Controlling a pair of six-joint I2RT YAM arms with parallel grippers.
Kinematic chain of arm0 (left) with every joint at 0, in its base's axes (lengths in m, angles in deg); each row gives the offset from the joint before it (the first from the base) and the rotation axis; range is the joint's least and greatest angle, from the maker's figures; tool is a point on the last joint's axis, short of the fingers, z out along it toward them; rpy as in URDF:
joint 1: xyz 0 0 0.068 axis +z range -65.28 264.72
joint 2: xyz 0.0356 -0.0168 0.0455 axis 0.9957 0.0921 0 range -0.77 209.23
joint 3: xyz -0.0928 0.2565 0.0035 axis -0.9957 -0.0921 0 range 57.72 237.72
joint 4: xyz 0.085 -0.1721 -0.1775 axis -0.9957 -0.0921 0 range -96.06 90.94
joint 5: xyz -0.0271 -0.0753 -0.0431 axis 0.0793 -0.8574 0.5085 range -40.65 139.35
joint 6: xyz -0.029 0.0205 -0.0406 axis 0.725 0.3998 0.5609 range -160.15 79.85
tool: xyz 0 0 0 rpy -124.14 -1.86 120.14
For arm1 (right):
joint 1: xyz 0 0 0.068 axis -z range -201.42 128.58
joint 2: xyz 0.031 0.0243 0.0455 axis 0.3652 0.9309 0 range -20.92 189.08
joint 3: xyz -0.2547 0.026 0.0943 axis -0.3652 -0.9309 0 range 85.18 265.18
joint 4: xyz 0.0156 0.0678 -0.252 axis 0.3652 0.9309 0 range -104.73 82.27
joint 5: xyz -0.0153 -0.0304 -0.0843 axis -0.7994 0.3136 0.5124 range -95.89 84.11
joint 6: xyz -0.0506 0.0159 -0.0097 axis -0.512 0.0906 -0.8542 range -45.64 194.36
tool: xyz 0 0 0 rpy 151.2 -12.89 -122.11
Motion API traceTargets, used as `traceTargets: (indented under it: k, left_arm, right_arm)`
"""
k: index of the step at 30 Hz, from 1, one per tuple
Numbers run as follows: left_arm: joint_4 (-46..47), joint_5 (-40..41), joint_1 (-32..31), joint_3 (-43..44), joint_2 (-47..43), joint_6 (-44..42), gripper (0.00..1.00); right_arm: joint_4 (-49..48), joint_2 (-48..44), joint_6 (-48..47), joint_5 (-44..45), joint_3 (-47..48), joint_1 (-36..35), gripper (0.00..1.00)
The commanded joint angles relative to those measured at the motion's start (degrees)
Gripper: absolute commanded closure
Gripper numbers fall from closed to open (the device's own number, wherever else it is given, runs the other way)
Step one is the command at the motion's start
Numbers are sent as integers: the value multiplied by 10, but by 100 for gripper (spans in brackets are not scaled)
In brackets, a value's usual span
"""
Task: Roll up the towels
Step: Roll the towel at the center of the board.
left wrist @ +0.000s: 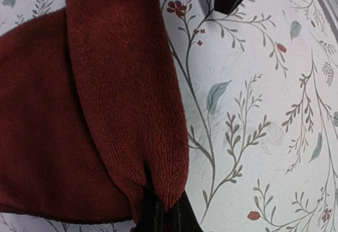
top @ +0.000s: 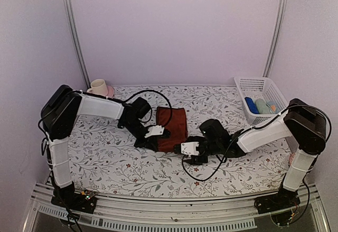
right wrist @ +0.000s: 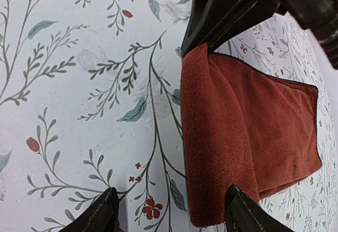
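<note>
- Left gripper (left wrist: 162, 217): clamped on a fold of the maroon towel (left wrist: 63, 126) (mid-table, on the floral covering (left wrist: 253, 110)).
- Right gripper (right wrist: 171, 216): spread wide over the towel's other end.
- Basket (top: 253, 86): holds a blue bundle (top: 251, 105), possibly the second towel.

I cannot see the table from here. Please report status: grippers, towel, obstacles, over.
Left gripper shut on maroon towel, folded edge. Right gripper open at its corner. Nothing lying on towel.
</note>
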Motion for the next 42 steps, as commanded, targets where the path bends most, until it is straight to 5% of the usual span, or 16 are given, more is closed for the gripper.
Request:
traceTargets:
  k: [1, 14, 18, 22, 24, 25, 32, 36, 42]
  left_arm:
    - [-107, -37, 12, 22, 41, -13, 100]
    - [-208, -63, 21, 96, 99, -42, 100]
    - [-224, -68, 24, 105, 109, -50, 100]
    - [-222, -70, 27, 103, 104, -52, 100]
    - [-212, -69, 30, 98, 93, -48, 100]
    - [-201, -68, 32, 94, 84, -44, 100]
    - [-78, -34, 40, 18, -14, -6, 60]
    - [10, -6, 41, -51, -85, 14, 52]
    - [191, 28, 36, -181, -187, 28, 53]
  right_arm:
    - [-23, 31, -32, 43, 25, -9, 32]
    - [-37, 90, -74, 127, 57, -35, 39]
    - [-17, 105, -62, 136, 76, -36, 57]
    - [35, 114, -33, 136, 103, -36, 86]
    - [68, 113, -14, 124, 118, -36, 90]
    - [86, 112, -6, 117, 124, -36, 91]
    - [203, 108, 67, 57, 169, -34, 94]
    - [271, 115, 98, 22, 201, -29, 96]
    - [336, 121, 140, -47, 233, -14, 96]
